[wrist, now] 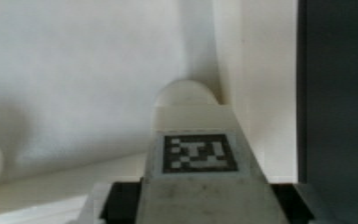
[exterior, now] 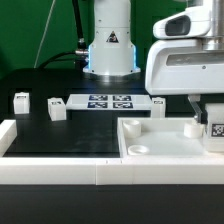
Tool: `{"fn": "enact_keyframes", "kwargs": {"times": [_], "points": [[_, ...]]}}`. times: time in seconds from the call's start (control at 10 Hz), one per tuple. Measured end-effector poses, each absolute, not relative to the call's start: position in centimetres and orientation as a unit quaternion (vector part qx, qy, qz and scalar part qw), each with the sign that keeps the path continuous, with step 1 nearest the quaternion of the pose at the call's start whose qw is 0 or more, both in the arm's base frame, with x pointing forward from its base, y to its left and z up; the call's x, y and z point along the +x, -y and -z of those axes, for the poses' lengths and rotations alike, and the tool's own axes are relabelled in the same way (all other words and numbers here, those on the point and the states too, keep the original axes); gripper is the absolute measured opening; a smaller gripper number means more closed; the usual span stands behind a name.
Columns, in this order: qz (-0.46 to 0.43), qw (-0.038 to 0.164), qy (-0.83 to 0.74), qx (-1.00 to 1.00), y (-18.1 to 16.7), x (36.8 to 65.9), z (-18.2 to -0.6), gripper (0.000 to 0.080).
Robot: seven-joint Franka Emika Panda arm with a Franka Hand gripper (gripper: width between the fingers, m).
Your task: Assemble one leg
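My gripper [exterior: 213, 118] is at the exterior view's right, over the large white tray-like piece [exterior: 165, 150], and is shut on a white leg [exterior: 214, 127] with a black-and-white tag. In the wrist view the held leg [wrist: 197, 140] points away from the camera, its tag facing the camera, with the dark fingers [wrist: 119, 200] pressed on both its sides. The leg's tip sits over the tray's inner corner [wrist: 87, 90]. Two more legs [exterior: 21, 100] [exterior: 57, 108] stand on the black table at the exterior view's left. A further leg [exterior: 158, 103] stands beside the marker board.
The marker board [exterior: 108, 101] lies at the back middle of the table. The arm's white base [exterior: 108, 50] stands behind it. A white rail [exterior: 60, 170] runs along the front edge, with a short white wall [exterior: 6, 135] at the exterior view's left.
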State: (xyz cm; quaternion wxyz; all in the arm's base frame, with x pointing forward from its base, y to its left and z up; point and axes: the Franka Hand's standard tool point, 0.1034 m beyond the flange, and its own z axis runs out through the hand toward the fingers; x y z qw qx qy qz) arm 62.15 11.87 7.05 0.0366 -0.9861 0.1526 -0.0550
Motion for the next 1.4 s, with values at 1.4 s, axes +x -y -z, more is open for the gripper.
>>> {"fn": "enact_keyframes", "kwargs": {"times": [1.4], "points": [[0.008, 0.078, -0.682, -0.728, -12.12, 61.90, -6.88, 0.0567]]}}
